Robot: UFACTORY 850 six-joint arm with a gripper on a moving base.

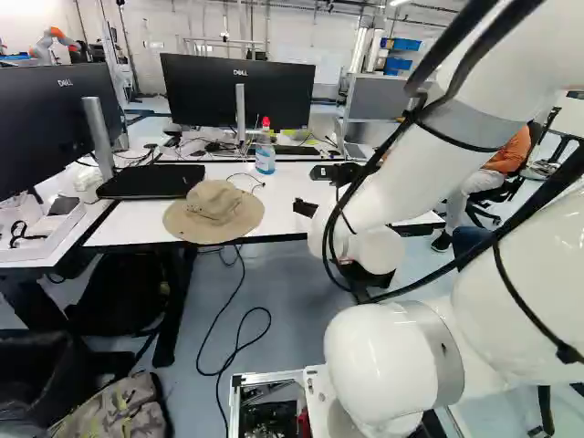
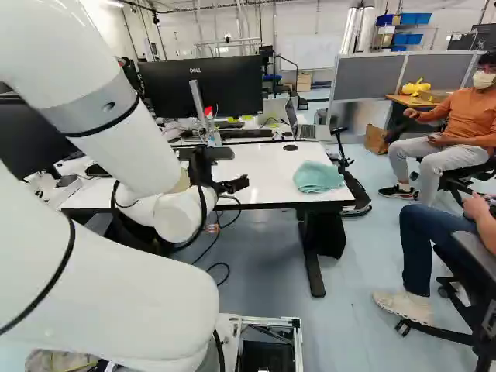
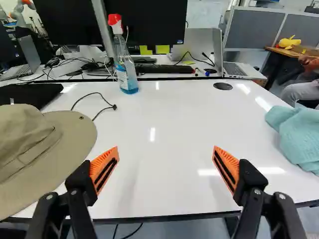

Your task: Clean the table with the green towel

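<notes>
Orange-padded claw point(image 2: 218, 187) is being held with its fingers spread wide by the near edge of the table point(image 3: 164, 129). Toward the table's right end in the right base view, the towel point(image 2: 317, 177) is being borne bunched up, while the hat point(image 1: 215, 212) is being borne toward the table's other end, partly over its near edge, and the bottle point(image 1: 265, 157) near its far edge.

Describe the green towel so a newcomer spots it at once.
Find the white table with a black monitor beyond it. Near its right end in the right base view lies the green towel, a crumpled, pale blue-green cloth. Its folds and colour set it apart from the tan brimmed hat and the upright spray bottle on the table.
</notes>
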